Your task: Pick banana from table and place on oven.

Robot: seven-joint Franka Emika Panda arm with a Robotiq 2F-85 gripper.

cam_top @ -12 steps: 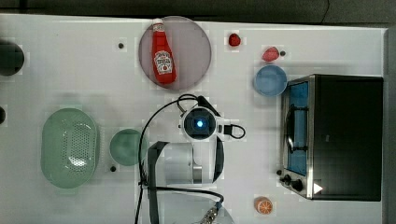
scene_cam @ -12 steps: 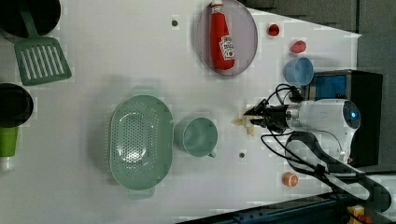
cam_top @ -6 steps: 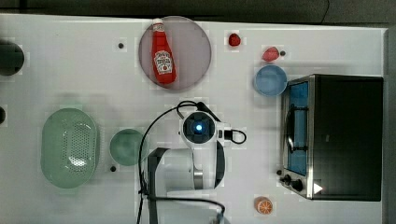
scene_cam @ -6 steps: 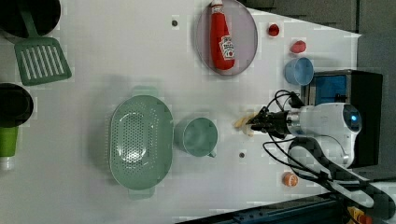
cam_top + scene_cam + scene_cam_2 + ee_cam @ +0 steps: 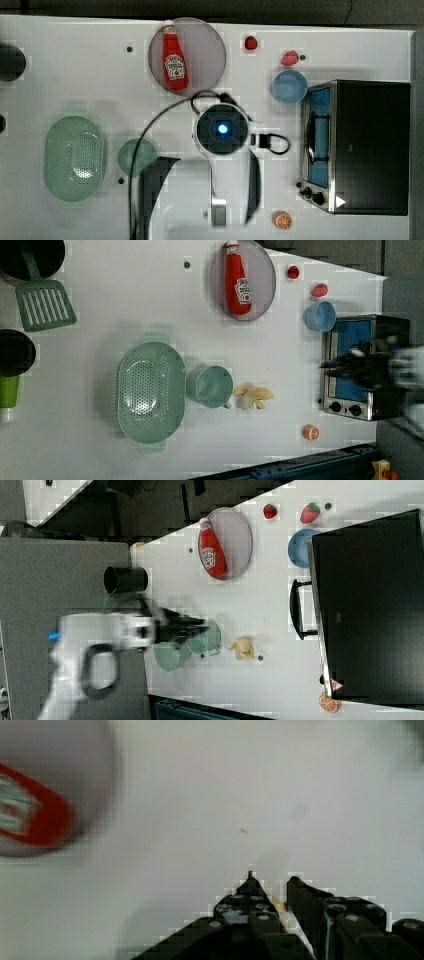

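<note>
The banana (image 5: 255, 396) is seen lying on the white desk (image 5: 125, 300), just beside the green cup (image 5: 210, 386) and well apart from the oven (image 5: 382, 326) at the left view's right. The arm's pincer (image 5: 270, 882) is held above the desk, blurred in front of the oven door in the left view. Its fingertips (image 5: 250, 881) are set slightly apart with a narrow gap, and nothing is seen gripped.

This looks like a robot lab set as a play kitchen: a white table (image 5: 125, 300) with small dark dots carries a toaster oven (image 5: 372, 145), toy food, a ketchup bottle (image 5: 238, 282) and a green colander (image 5: 150, 392).
</note>
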